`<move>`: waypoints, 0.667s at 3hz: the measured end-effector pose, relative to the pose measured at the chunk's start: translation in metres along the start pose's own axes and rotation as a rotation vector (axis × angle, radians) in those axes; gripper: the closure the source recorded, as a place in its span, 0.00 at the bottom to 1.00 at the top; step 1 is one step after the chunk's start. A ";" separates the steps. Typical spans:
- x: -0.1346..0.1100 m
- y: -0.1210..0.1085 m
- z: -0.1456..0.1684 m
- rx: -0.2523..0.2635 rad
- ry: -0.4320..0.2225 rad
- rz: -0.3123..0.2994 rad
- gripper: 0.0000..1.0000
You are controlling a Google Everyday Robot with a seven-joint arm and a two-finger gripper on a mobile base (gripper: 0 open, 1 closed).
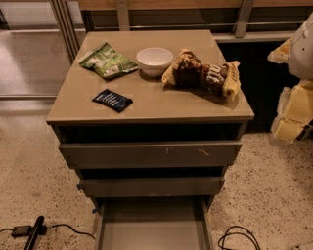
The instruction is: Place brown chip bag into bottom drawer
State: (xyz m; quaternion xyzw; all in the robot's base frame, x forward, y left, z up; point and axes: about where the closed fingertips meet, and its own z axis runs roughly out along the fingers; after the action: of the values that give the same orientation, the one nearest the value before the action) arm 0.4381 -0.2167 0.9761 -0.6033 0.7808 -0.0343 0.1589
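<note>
Crosswise on the cabinet top (pixel 156 105) lies the brown chip bag (pixel 203 73), long axis left-right, beside the white bowl (pixel 154 61); bottom drawer (pixel 151 229) open, floor bare; gripper (pixel 292 117) far right, open and empty

The bench (pixel 146 105) stands on a pale speckled floor (pixel 29 171) under warm, yellowish light. Behind the bench a wooden rail (pixel 171 4) runs on grey metal posts (pixel 243 17), with a dark panel (pixel 264 63) below it at the bench's rear right. At its rear left, slanted metal bars (pixel 66 24) stand before a glossy stretch of floor. A black adapter (pixel 22 230) with its lead lies at the bench's front left, and a looped black cable (pixel 239 237) at its front right. My end effector (pixel 293 114) hangs just right of the bench.
</note>
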 end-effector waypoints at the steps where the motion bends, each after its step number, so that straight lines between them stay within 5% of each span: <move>1: -0.001 0.000 -0.001 0.005 0.001 -0.005 0.00; 2: -0.017 -0.019 0.002 0.039 -0.067 -0.046 0.00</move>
State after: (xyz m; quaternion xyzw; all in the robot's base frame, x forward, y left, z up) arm 0.4602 -0.2051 0.9829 -0.6189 0.7600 -0.0330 0.1957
